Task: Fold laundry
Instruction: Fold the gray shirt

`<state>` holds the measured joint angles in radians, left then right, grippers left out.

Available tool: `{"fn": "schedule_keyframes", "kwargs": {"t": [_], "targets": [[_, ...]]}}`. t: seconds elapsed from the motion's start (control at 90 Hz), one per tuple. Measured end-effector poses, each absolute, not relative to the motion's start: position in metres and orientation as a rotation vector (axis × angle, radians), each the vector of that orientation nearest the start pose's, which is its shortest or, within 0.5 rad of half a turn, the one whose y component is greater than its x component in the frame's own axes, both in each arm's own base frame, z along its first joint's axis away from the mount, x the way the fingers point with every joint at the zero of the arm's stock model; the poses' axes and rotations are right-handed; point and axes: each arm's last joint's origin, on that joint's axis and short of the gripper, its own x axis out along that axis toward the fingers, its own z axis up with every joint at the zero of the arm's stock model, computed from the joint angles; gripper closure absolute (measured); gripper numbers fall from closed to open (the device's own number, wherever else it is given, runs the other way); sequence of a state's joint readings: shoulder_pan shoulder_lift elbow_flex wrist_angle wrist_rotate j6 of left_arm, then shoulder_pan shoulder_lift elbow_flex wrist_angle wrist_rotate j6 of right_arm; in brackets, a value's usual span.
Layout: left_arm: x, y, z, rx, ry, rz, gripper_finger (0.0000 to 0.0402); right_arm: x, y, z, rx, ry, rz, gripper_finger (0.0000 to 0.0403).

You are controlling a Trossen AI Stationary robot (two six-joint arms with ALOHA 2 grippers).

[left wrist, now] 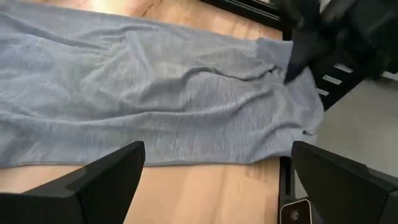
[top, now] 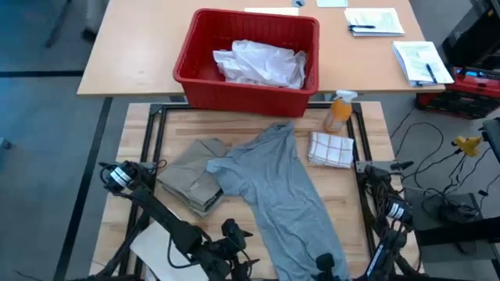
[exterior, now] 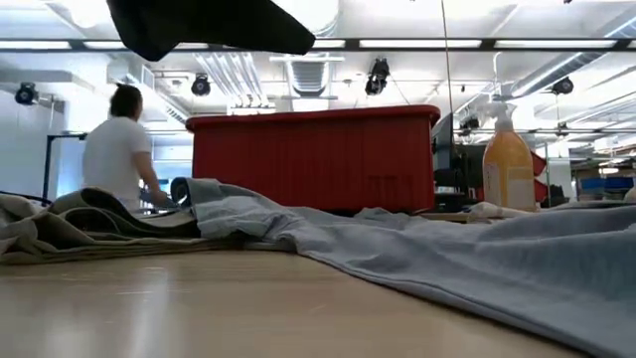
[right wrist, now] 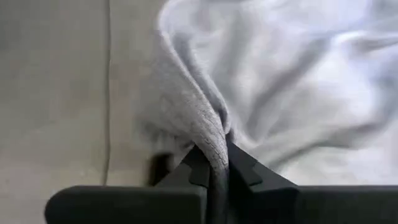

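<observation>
Here the right gripper (right wrist: 214,169) is pinched onto a fold of the grey T-shirt (top: 277,187) at its near hem, the opening grasp before flattening it.

The shirt lies diagonally across the wooden table (top: 141,133), its collar end toward the red basket (top: 205,47) and one sleeve overlapping the folded khaki-tan piece (top: 190,176); white laundry (top: 262,62) waits in the basket. The left gripper (left wrist: 217,180) hovers at the table's near edge just beside the hem, fingers spread wide and empty. Next, I judge, the left must close on the hem's other corner so both arms can pull the cloth taut and flat, clear of the khaki stack.
</observation>
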<state>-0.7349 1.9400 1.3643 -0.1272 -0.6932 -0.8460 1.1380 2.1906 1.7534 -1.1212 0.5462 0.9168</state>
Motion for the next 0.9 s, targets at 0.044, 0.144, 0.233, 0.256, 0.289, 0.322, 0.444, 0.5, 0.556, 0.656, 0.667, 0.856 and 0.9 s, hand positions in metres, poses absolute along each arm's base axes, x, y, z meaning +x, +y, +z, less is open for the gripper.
{"fn": "schedule_keyframes", "kwargs": {"t": [0.044,0.144,0.233,0.256,0.289,0.322,0.444,0.5,0.556,0.656,0.667,0.856,0.9], "targets": [[0.326,-0.269,0.208,-0.368,0.499,0.183,0.0013,0.190,0.369,0.188,-0.363,1.064,-0.083,0.0402],[0.326,-0.269,0.209,-0.371,0.497,0.184,0.0013,0.193,0.357,0.198,-0.373,1.057,-0.117,0.0403],[0.326,-0.268,0.209,-0.370,0.496,0.188,0.0013,0.199,0.349,0.206,-0.357,1.046,-0.109,0.0403],[0.326,-0.268,0.209,-0.371,0.495,0.189,0.0013,0.200,0.347,0.207,-0.353,1.041,-0.112,0.0403],[0.327,-0.268,0.209,-0.371,0.495,0.190,0.0013,0.201,0.344,0.208,-0.347,1.038,-0.115,0.0403],[0.327,-0.268,0.209,-0.371,0.495,0.191,0.0013,0.201,0.342,0.206,-0.345,1.040,-0.116,0.0403],[0.328,-0.266,0.209,-0.371,0.493,0.195,0.0013,0.202,0.340,0.193,-0.328,1.046,-0.075,0.0403],[0.328,-0.266,0.209,-0.372,0.494,0.195,0.0013,0.201,0.340,0.188,-0.317,1.049,-0.048,0.0403],[0.328,-0.266,0.209,-0.372,0.493,0.196,0.0013,0.200,0.339,0.179,-0.310,1.054,-0.042,0.0401],[0.328,-0.266,0.209,-0.374,0.494,0.195,0.0013,0.198,0.335,0.167,-0.316,1.071,-0.041,0.0381],[0.328,-0.266,0.209,-0.375,0.494,0.195,0.0013,0.198,0.335,0.166,-0.316,1.071,-0.041,0.0377],[0.328,-0.266,0.209,-0.385,0.493,0.198,0.0013,0.197,0.332,0.160,-0.333,1.058,-0.054,0.0272],[0.328,-0.266,0.209,-0.386,0.493,0.198,0.0013,0.198,0.333,0.159,-0.329,1.046,-0.037,0.0242]]}}
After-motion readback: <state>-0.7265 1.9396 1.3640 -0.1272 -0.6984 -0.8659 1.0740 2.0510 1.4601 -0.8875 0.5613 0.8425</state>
